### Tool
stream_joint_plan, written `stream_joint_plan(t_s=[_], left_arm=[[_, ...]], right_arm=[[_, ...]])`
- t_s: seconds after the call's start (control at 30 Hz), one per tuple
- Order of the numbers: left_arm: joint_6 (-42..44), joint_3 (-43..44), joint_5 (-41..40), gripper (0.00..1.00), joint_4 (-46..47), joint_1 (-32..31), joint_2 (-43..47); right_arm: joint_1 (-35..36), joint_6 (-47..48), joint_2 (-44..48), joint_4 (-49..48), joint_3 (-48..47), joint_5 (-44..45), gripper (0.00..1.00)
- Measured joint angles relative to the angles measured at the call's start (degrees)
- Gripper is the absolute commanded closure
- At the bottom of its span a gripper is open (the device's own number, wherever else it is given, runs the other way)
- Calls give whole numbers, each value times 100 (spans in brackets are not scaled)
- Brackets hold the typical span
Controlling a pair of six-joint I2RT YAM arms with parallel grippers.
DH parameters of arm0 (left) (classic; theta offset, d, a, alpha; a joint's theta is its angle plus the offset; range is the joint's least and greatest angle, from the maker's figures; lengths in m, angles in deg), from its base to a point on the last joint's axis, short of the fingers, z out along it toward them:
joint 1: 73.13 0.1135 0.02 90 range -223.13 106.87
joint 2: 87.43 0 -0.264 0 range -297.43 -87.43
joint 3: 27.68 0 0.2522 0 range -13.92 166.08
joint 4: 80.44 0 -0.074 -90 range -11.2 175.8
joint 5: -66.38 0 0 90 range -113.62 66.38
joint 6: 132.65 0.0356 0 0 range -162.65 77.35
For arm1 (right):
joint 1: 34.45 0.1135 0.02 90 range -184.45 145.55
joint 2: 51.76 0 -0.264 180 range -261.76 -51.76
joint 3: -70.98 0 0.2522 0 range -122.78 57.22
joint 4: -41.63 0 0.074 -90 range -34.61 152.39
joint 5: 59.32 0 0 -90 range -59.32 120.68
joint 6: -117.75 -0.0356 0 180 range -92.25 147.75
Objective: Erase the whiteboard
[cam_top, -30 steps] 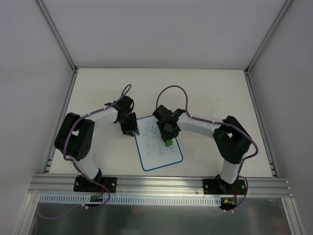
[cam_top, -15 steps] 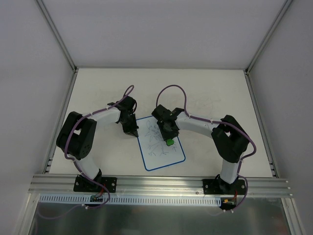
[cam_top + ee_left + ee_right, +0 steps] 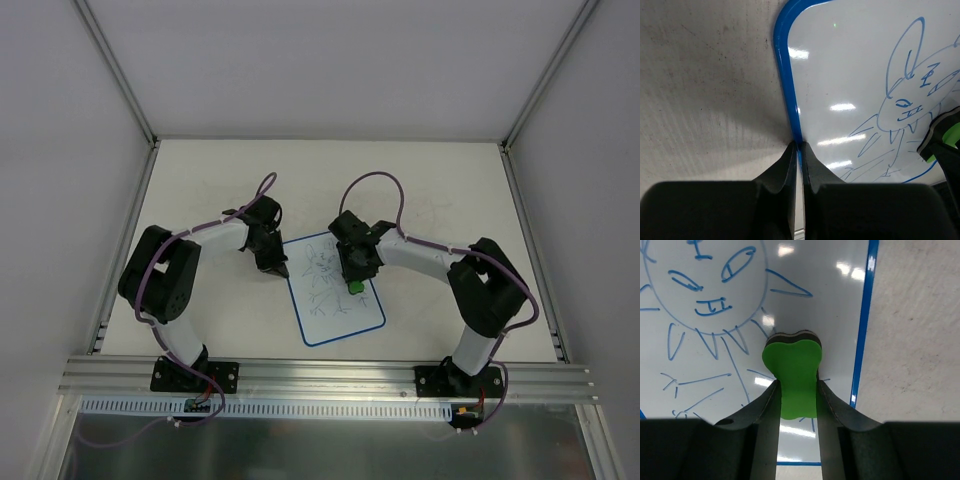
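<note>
Overhead and wrist views of two arms at a board (image 3: 325,318). We see the board, white with a thin blue rim, lying flat on the pale surface (image 3: 200,180) between the two arms, its long side turned a little counterclockwise. It carries blue line drawings (image 3: 705,280): a sun face with rays in the right wrist view, and a pointed-eared figure (image 3: 910,90) in the left wrist view.

The left hand (image 3: 272,265) stands at the board's left edge. In its wrist view (image 3: 800,146) we find the fingers drawn together, their tips pinching the blue rim, with bare surface (image 3: 705,75) on one side and the white board (image 3: 840,65) on the other.

The right hand (image 3: 357,276) is over the board's right half. Its fingers (image 3: 797,383) are closed partway on the waist of a green bone-shaped block (image 3: 792,371), which has a dark underlayer and is pressed against the white face (image 3: 805,315) just inside the right rim. Beyond that rim lies the surface (image 3: 920,315). The block (image 3: 356,286) shows as a green spot from above, and at the right margin of the left wrist view (image 3: 952,127).
</note>
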Motion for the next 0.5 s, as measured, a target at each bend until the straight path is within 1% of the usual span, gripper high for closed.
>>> stream_joint_plan(t_s=[0.17, 0.5], left_arm=[[-7, 52, 90, 100, 66, -2, -68], [-9, 142, 105, 100, 74, -37, -136]], right_arm=[[-240, -74, 127, -61, 157, 0, 100], [-422, -146, 236, -116, 278, -44, 100]])
